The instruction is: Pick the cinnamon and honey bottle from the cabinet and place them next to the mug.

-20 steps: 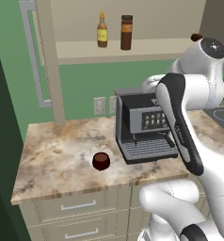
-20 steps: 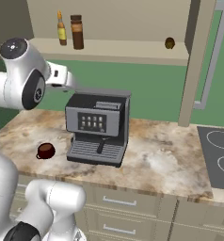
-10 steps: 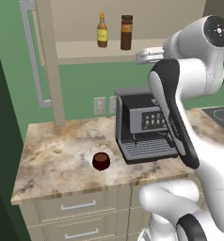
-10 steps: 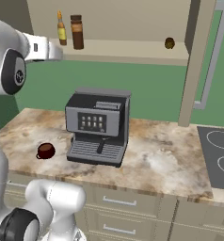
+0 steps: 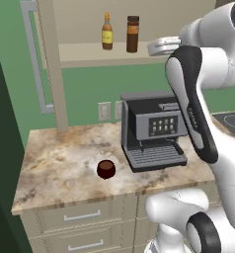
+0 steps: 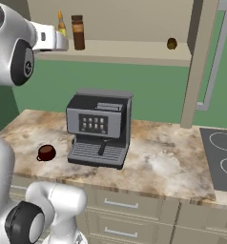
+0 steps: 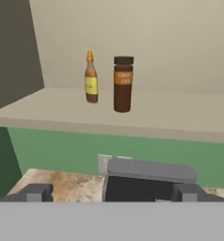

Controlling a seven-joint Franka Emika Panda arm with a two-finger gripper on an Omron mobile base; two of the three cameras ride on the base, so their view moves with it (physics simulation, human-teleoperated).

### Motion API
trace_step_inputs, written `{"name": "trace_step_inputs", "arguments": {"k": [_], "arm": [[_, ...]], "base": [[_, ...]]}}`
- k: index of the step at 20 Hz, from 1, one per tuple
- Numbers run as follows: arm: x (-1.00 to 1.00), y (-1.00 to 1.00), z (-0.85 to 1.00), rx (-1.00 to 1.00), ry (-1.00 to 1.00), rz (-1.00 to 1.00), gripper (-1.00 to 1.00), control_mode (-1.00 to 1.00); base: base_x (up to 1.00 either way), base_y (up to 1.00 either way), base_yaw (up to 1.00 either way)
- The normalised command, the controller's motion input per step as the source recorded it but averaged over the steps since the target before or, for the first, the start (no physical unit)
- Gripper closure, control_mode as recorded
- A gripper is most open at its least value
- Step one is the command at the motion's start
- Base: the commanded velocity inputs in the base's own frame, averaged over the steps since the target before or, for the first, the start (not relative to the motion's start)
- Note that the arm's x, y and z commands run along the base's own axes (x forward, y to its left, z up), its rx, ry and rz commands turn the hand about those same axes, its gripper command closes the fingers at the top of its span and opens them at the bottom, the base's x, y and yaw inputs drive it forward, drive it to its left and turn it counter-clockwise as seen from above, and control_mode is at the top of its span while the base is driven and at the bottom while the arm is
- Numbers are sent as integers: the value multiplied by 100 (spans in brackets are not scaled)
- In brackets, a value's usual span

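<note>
Beige cabinet shelf [image 7: 180, 117] carries your honey bottle [image 7: 90, 77] just beside the cinnamon [image 7: 123, 84]; the gripper [image 7: 111, 193] faces them, jaws wide and empty. Mug [image 5: 106, 169] sits on the table [image 5: 55, 168].

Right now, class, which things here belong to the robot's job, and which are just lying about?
Job: cinnamon, honey bottle, cabinet, mug.
Lying about: coffee machine, small round thing on the shelf, stove.
</note>
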Motion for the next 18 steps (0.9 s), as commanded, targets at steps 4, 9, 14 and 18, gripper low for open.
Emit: {"name": "trace_step_inputs", "arguments": {"k": [4, 9, 14, 18], "arm": [[48, -28, 5, 0, 6, 15, -100, -100], [54, -7, 0, 0, 1, 10, -100, -100], [60, 1, 0, 0, 1, 0, -100, -100], [45, 18, 0, -1, 4, -4, -100, -100]], "base": [[0, 0, 0], [0, 0, 0], [0, 0, 0], [0, 0, 0]]}}
